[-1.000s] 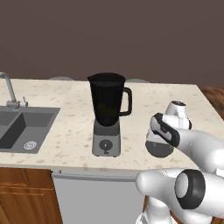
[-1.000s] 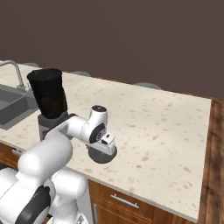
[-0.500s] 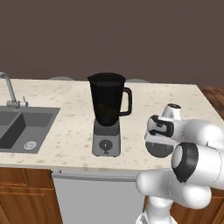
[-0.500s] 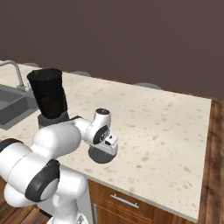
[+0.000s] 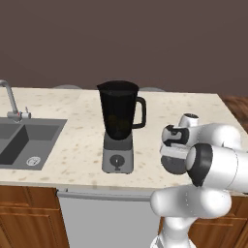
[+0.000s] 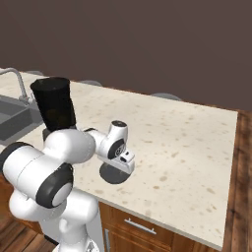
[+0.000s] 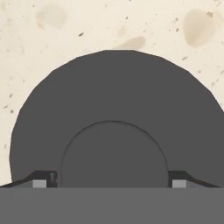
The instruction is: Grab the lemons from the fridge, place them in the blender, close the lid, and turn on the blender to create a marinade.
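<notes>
Speckled beige worktop (image 5: 72, 145), dark brown wall behind, sink (image 5: 24, 143) at 9 o'clock. Blender (image 5: 119, 123) sits mid-worktop w/ jar mouth open; can't tell what's inside. Lid (image 7: 113, 118) lies flat on the worktop at blender's 3 o'clock, right under the hand. Fingers (image 7: 40, 180) spread either side of lid's raised centre, not clamped.

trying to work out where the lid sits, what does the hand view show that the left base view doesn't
Hand view alone: the lid's flat top close up, with a raised round centre, and the gripper spread to either side of that centre.

Left base view alone: the blender standing with its mouth uncovered, the sink and faucet at the left, and the arm bent low to the blender's right.

Both: the speckled counter and the lid lying on it, which the left base view shows as a dark edge beneath the hand.
</notes>
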You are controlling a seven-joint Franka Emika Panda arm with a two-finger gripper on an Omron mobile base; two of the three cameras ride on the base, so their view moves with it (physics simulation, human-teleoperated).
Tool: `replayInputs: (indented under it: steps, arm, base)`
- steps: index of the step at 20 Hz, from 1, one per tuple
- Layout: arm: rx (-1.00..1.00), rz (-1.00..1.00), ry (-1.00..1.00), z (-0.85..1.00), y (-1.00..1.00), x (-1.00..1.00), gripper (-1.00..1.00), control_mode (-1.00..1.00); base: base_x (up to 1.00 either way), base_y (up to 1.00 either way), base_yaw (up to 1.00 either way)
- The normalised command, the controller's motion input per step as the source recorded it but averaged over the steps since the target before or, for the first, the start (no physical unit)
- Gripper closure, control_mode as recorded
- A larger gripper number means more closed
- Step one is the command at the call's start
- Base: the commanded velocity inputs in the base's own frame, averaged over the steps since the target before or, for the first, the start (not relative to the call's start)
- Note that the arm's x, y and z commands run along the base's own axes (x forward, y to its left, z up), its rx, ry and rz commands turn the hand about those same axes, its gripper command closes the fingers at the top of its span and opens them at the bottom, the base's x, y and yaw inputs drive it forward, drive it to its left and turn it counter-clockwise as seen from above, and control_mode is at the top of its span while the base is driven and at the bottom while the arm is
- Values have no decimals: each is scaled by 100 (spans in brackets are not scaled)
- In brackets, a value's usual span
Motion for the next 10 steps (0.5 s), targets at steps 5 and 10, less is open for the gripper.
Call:
replayInputs:
  steps: [5, 10]
  arm:
    - [-5, 0, 0, -60, 0, -2, 100, -100]
    - [-7, 0, 0, -75, 1, -7, 100, -100]
  base:
    - [0, 0, 0]
    - [0, 0, 0]
